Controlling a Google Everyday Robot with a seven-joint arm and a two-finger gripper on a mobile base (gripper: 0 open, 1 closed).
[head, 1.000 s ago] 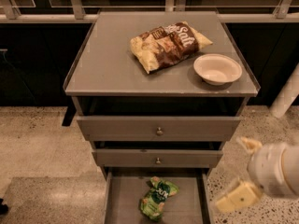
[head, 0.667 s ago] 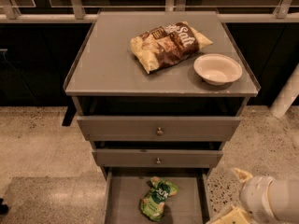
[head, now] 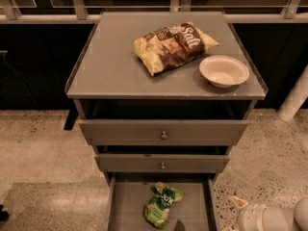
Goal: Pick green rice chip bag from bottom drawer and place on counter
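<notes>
The speckled floor [head: 43, 143] spreads round the three-drawer cabinet [head: 144, 131], unchanged from a second ago; the counter [head: 110, 61] is its flat grey top, and what it carries lies as it did before; the bottom drawer [head: 127, 206] stands pulled out below the two upper drawers [head: 192, 162], which are each a little ajar, and its grey floor shows.

The brown-and-cream "Salt" chip bag [head: 171, 44] lies slantwise on the back right part of the counter; the pale bowl [head: 224, 71] sits just beside it, near the right edge.

The green rice chip bag [head: 162, 205] lies crumpled on the floor of the bottom drawer, about in the middle, touched by nothing, in the same spot as earlier.

The white arm [head: 262, 219] has sunk: a second ago it hung beside the middle drawers on the right; now only its end shows in the lower right corner, outside the bottom drawer's right wall. The gripper [head: 239, 202] shows as a small cream tip just above that white end, near the drawer's right wall and apart from the bag; it is spread wide open.
</notes>
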